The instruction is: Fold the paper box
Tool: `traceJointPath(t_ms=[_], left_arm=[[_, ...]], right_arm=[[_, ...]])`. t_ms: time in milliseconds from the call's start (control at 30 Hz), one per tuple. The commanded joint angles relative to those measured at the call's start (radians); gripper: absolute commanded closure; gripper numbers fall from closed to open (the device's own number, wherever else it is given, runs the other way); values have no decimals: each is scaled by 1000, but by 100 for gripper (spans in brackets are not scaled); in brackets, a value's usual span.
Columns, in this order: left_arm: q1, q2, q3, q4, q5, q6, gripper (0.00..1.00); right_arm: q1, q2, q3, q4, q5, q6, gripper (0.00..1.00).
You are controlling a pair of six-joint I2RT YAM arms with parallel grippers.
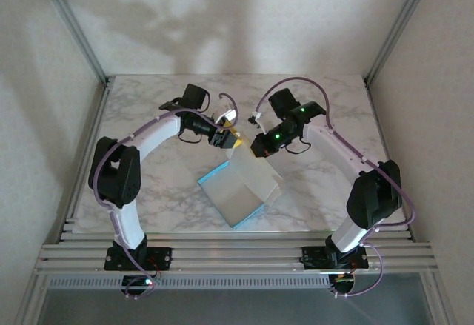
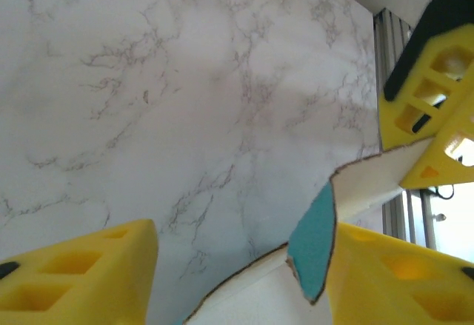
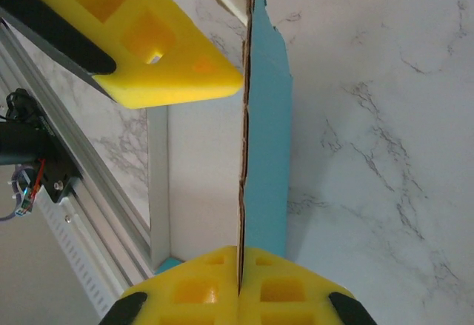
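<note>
The paper box (image 1: 241,188) sits mid-table, partly folded, with white panels and turquoise edges. One panel stands upright, and my right gripper (image 3: 240,267) is shut on its top edge (image 3: 242,147), white on one side and turquoise on the other. In the top view the right gripper (image 1: 259,147) is at the box's far corner, and my left gripper (image 1: 228,138) is close beside it. The left gripper (image 2: 241,266) is open with its jaws wide apart. A turquoise flap (image 2: 315,240) rises between them, close against the right-hand finger (image 2: 400,280). The left-hand finger (image 2: 81,273) is clear of the card.
The marble table (image 1: 148,118) extends around the box. Aluminium rails (image 1: 237,255) run along the near edge, and pale enclosure walls stand at the left, right and back. In the left wrist view the right gripper's yellow fingers (image 2: 433,110) are close by.
</note>
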Motion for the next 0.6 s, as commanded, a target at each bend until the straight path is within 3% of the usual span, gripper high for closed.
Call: traceJointPath(t_ms=[0, 567], left_arm=[[-8, 11, 27, -62, -19, 36, 46], [-39, -10, 11, -71, -176, -44, 70]], right_arm=[[-7, 12, 38, -20, -4, -17, 100], [-10, 29, 47, -26, 48, -14, 100]])
